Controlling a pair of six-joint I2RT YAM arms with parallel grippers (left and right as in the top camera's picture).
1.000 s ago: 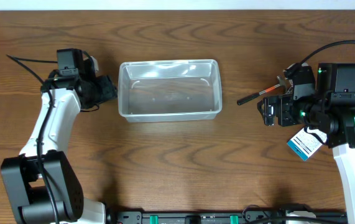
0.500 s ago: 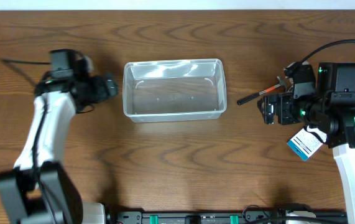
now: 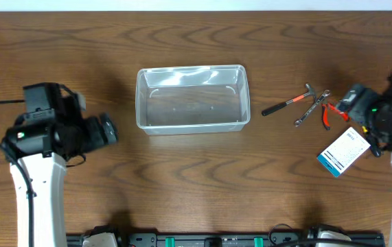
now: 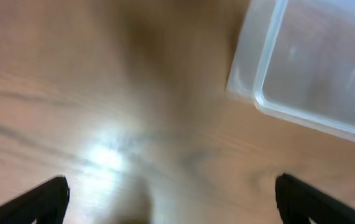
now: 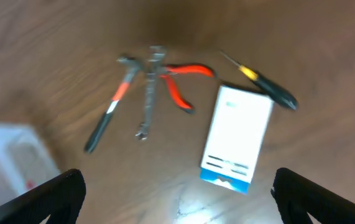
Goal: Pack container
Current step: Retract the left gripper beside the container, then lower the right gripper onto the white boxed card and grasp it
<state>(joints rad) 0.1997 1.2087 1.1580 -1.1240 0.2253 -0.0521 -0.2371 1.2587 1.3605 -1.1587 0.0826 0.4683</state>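
Left gripper [image 3: 105,130]: fingers spread wide, nothing between them. In the left wrist view the two dark fingertips [image 4: 48,194] sit at the bottom corners, with bare wooden table [image 4: 102,93] filling the gap. The left gripper [image 4: 172,200] hangs above the wood, apart from everything.

Container [image 3: 190,103]: clear plastic tub, upright, nothing inside it. It lies ahead of the left fingers and off to one side, near but not touching. Only one rounded corner and a stretch of rim of the container [image 4: 270,93] shows in the left wrist view, at upper right.

Right gripper [image 3: 355,101]: also wide open and empty. In the right wrist view its fingertips [image 5: 62,186] frame the bottom edge, and the right gripper [image 5: 177,194] is above the table.

Ahead of the right fingers, all flat on the wood:
- hammer [image 5: 110,112], orange and black handle, farthest toward the container.
- wrench [image 5: 149,90], just beside the hammer.
- red-handled pliers [image 5: 183,81], touching or nearly touching the wrench head; the view is too soft to say.
- screwdriver [image 5: 261,81], yellow and black, beyond the box.
- white box [image 5: 236,138] with a blue band, closest to the fingers.

From overhead, the hammer [image 3: 288,103], wrench [image 3: 311,108] and pliers [image 3: 329,113] lie between the container and the right gripper, and the white box [image 3: 344,151] lies just beside it.
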